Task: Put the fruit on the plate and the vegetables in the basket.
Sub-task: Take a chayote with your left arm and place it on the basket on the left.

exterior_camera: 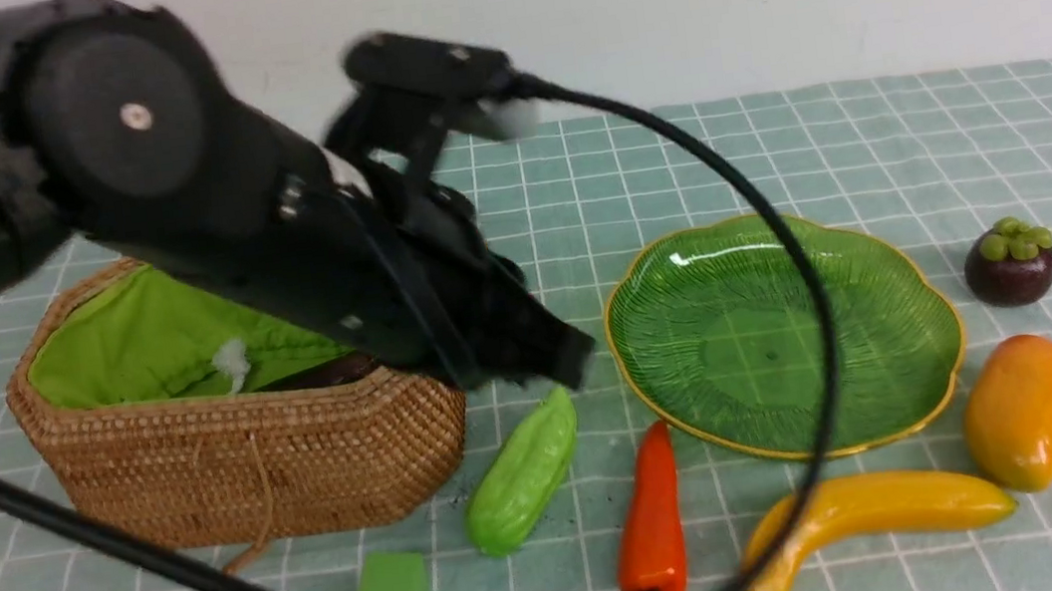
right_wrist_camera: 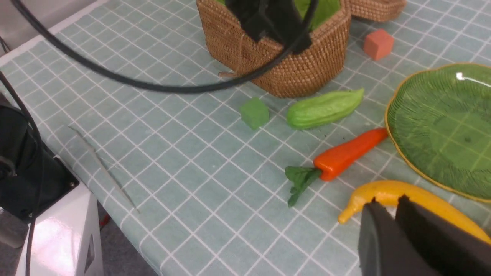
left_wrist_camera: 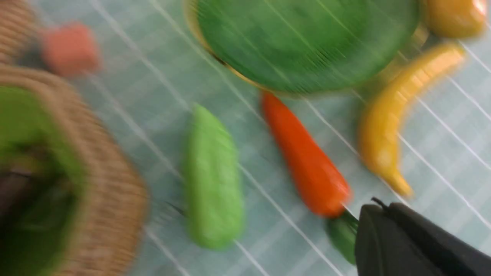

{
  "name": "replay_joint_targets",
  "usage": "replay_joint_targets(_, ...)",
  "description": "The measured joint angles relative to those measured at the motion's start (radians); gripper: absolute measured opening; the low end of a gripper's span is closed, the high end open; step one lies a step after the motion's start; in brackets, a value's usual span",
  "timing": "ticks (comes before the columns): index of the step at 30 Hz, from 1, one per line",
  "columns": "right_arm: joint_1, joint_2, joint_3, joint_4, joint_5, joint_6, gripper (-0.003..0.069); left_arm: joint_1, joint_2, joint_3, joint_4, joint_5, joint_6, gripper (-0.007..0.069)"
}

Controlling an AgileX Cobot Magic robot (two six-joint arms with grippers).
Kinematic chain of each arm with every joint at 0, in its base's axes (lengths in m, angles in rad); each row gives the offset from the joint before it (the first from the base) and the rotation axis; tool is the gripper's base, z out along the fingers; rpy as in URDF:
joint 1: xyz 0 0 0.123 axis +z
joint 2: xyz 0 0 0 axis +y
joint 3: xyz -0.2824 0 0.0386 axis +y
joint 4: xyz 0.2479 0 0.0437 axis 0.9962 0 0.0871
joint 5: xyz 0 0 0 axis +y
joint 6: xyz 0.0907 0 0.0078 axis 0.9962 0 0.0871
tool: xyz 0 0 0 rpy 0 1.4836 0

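The wicker basket (exterior_camera: 255, 459) holds a dark purple eggplant (exterior_camera: 334, 369). My left gripper (exterior_camera: 566, 359) hangs shut and empty by the basket's right end, just above the light green pod (exterior_camera: 523, 472). The orange-red vegetable (exterior_camera: 651, 521) lies beside the pod. The green plate (exterior_camera: 782, 334) has nothing on it. Mangosteen (exterior_camera: 1011, 263), mango (exterior_camera: 1024, 410) and banana (exterior_camera: 873, 509) lie around its right and front. My right gripper (right_wrist_camera: 387, 203) is held high, out of the front view, fingers nearly together and holding nothing. The left wrist view is blurred; the left gripper (left_wrist_camera: 378, 207) shows there by the orange-red vegetable's leafy end.
A green cube (exterior_camera: 392, 590) sits in front of the basket and an orange cube (right_wrist_camera: 378, 44) behind it. The left arm's black cable (exterior_camera: 821, 370) loops across the plate. The table edge (right_wrist_camera: 115, 226) drops off beside white and black equipment (right_wrist_camera: 23, 172).
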Motion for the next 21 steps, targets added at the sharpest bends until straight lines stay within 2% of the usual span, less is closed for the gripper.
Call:
replay_joint_targets(3, 0.0, -0.055, 0.0, -0.03, 0.01, 0.033, 0.0074, -0.053, 0.09, -0.063, 0.047, 0.064, -0.043, 0.0002)
replay_joint_targets(5, 0.0, -0.088, 0.0, -0.044, 0.01, 0.043, 0.0076, -0.071, 0.165, -0.12, 0.103, 0.088, -0.084, 0.0053)
replay_joint_targets(9, 0.0, -0.132, 0.0, -0.057, 0.01, 0.05, 0.0076, -0.076, 0.293, -0.222, 0.22, 0.094, -0.163, 0.0238)
replay_joint_targets(10, 0.0, -0.136, 0.0, -0.06, 0.01, 0.05, 0.0076, -0.076, 0.338, -0.258, 0.277, 0.094, -0.198, 0.0314)
replay_joint_targets(11, 0.0, -0.136, 0.0, -0.062, 0.01, 0.05, 0.0076, -0.076, 0.344, -0.263, 0.277, 0.094, -0.204, 0.0314)
replay_joint_targets(13, 0.0, -0.137, 0.0, -0.066, 0.01, 0.051, 0.0077, -0.076, 0.422, -0.313, 0.384, 0.091, -0.287, 0.0445)
replay_joint_targets(14, 0.0, -0.137, 0.0, -0.066, 0.01, 0.051, 0.0077, -0.076, 0.422, -0.313, 0.391, 0.091, -0.287, 0.0453)
replay_joint_targets(16, 0.0, -0.137, 0.0, -0.066, 0.01, 0.051, 0.0077, -0.076, 0.489, -0.327, 0.506, 0.081, -0.352, 0.0531)
replay_joint_targets(21, 0.0, -0.137, 0.0, -0.066, 0.01, 0.051, 0.0078, -0.074, 0.563, -0.331, 0.608, 0.071, -0.378, 0.0551)
